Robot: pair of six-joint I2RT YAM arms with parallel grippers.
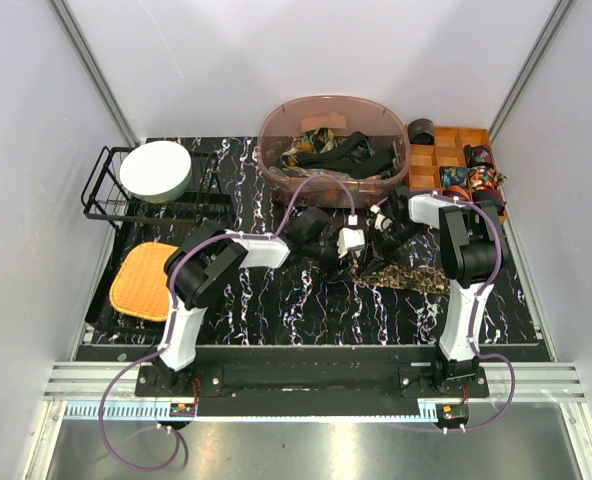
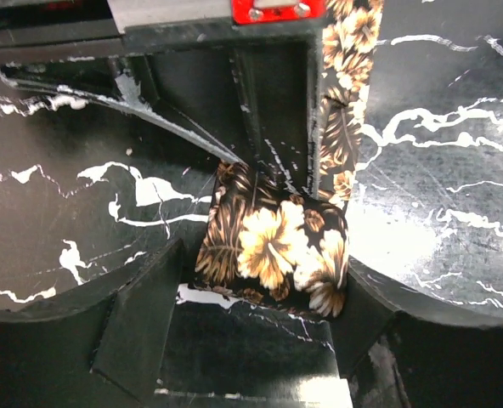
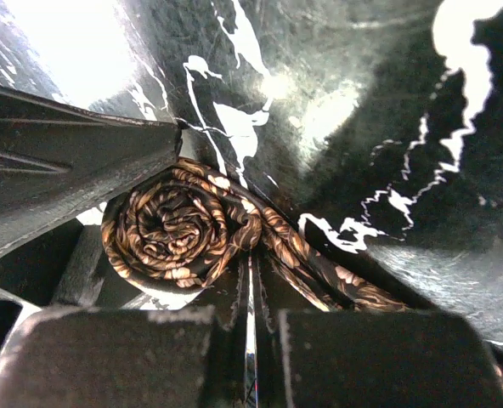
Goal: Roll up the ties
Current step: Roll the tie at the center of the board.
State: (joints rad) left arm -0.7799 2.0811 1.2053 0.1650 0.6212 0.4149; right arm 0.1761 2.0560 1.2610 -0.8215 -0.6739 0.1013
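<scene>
The brown floral tie [image 2: 273, 246] lies mid-bench [image 2: 455, 170], partly rolled, inside the wide left claw [image 2: 256, 327]. The right claw [image 3: 250, 272] is closed at the roll's edge; whether it nips fabric is hidden. The tie looks soft, light and likely to spring open, so it is best squeezed across the roll. Its tail runs out of view.
</scene>
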